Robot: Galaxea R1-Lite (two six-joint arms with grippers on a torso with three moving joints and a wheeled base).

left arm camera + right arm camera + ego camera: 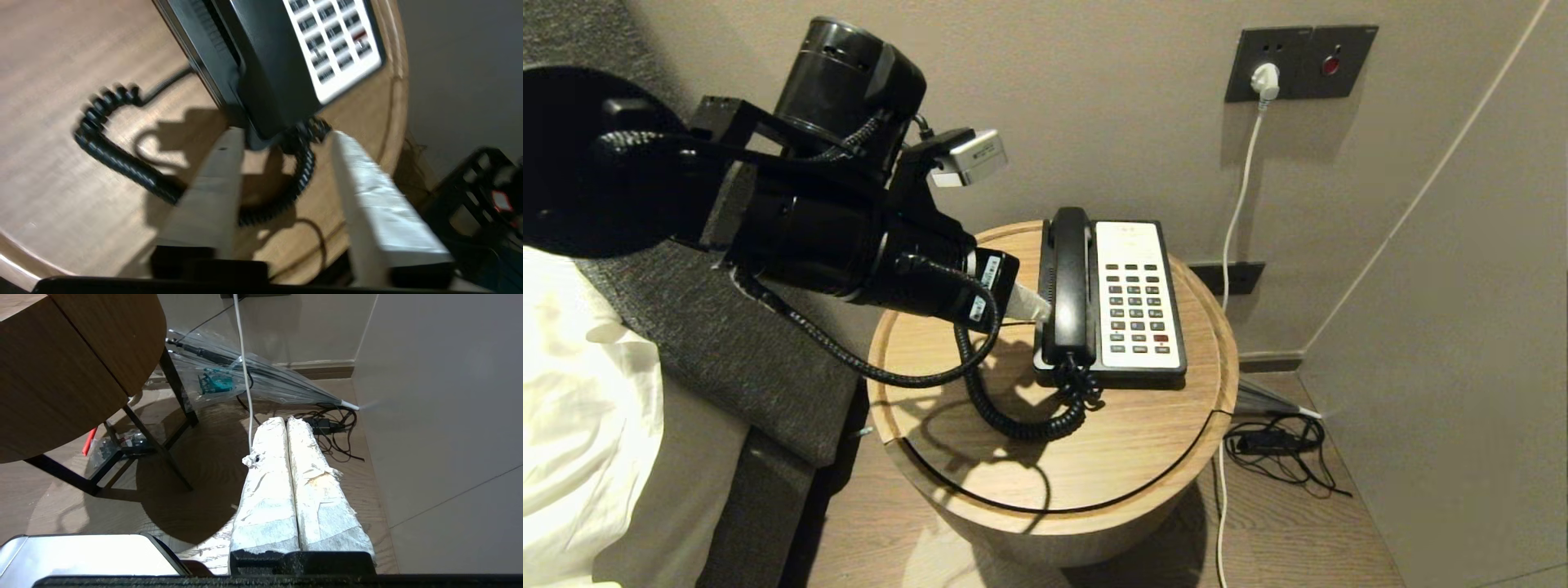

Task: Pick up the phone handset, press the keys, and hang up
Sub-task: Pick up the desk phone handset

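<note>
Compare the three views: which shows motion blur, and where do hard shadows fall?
Left wrist view: blurred, the coiled cord and keypad smeared. Head view: sharp, the left end effector casting a hard shadow on the round table. Right wrist view: sharp, table shadow on the floor.

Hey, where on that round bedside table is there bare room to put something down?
The front of the table is bare, from the coiled cord forward to the rim. The back right is taken by the phone, handset cradled. The left side is crowded: the left gripper, open, hangs there by the handset.
</note>
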